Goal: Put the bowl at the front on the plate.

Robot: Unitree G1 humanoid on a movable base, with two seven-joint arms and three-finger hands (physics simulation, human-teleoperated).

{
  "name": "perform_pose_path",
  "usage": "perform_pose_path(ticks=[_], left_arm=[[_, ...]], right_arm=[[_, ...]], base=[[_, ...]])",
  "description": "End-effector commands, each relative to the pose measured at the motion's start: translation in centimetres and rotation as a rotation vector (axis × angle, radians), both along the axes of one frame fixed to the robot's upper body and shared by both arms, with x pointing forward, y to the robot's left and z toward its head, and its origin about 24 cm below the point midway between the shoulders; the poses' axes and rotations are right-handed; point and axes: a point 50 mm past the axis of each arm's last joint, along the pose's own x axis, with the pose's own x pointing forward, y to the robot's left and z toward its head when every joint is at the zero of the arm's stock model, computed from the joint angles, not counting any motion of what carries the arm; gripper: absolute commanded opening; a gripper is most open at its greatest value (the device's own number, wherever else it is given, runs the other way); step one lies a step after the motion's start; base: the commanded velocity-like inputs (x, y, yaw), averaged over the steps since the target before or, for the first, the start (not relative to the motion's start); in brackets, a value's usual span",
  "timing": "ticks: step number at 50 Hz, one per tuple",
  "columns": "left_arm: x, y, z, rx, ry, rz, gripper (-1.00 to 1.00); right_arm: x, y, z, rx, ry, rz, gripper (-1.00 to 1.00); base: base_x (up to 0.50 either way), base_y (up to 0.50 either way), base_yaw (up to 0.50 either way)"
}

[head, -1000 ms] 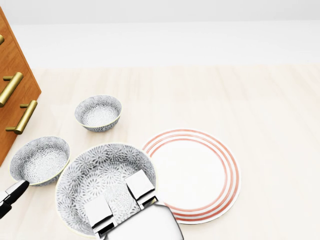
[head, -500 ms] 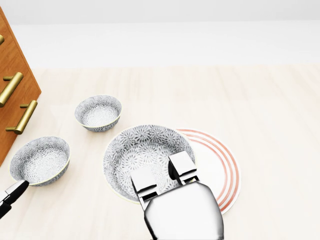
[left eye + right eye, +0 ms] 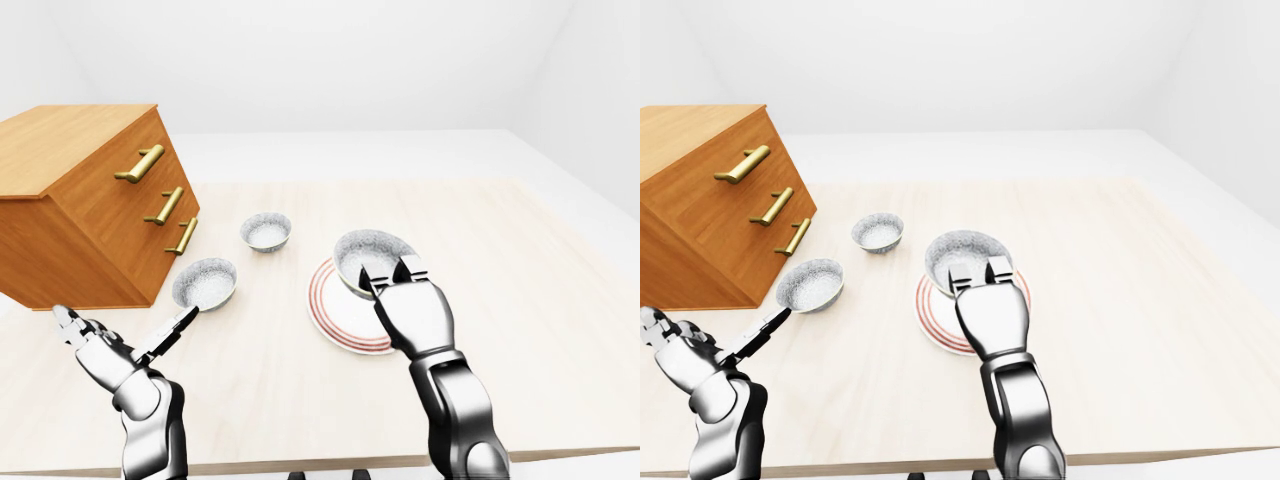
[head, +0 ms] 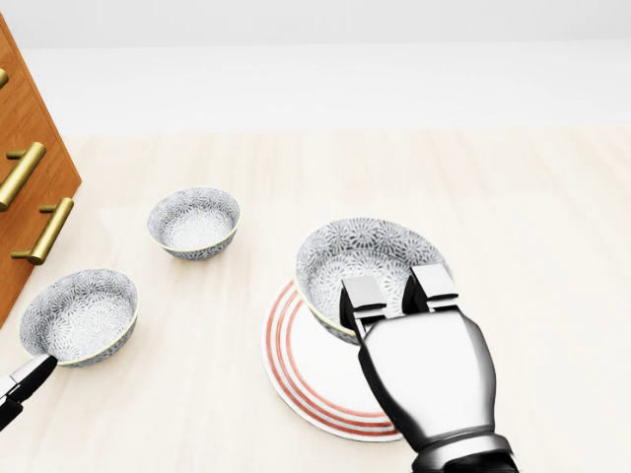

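A large grey-patterned bowl (image 4: 365, 261) hangs over the red-ringed white plate (image 4: 296, 370) in the head view, its near rim pinched by my right hand (image 4: 399, 294), which is shut on it. The bowl covers the plate's upper right part. Whether the bowl rests on the plate or is just above it I cannot tell. My left hand (image 3: 120, 340) is at the lower left of the left-eye view, fingers spread and open, holding nothing, one fingertip close to a smaller bowl (image 3: 204, 283).
Two smaller patterned bowls stand left of the plate: one (image 4: 194, 223) higher up, one (image 4: 79, 315) at the left edge of the head view. A wooden drawer chest (image 3: 90, 200) with brass handles fills the left. The table edge (image 3: 300, 465) runs along the bottom.
My right hand has carried the large bowl rightward and upward in the head view, from left of the plate to over it. The left hand and the small bowls have stayed put.
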Motion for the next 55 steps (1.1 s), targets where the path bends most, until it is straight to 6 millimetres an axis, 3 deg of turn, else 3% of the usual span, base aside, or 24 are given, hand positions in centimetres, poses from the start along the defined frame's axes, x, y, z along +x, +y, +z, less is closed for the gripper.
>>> perform_pose_path(ticks=[1,33,55], left_arm=[[0.0,0.0,0.1,0.001,0.003,-0.001,1.0],[-0.1,0.0,0.3,-0.001,-0.001,0.0,1.0],[0.1,0.0,-0.1,-0.001,-0.003,-0.001,1.0]], right_arm=[[2.1,-1.5,-0.3,0.052,0.008,-0.05,-1.0],[5.1,-1.0,-3.3,0.097,0.047,-0.028,-1.0],[4.9,-1.0,-5.4,0.042,0.061,-0.046,-1.0]], base=[[0.0,0.0,0.0],[0.0,0.0,0.0],[0.0,0.0,0.0]])
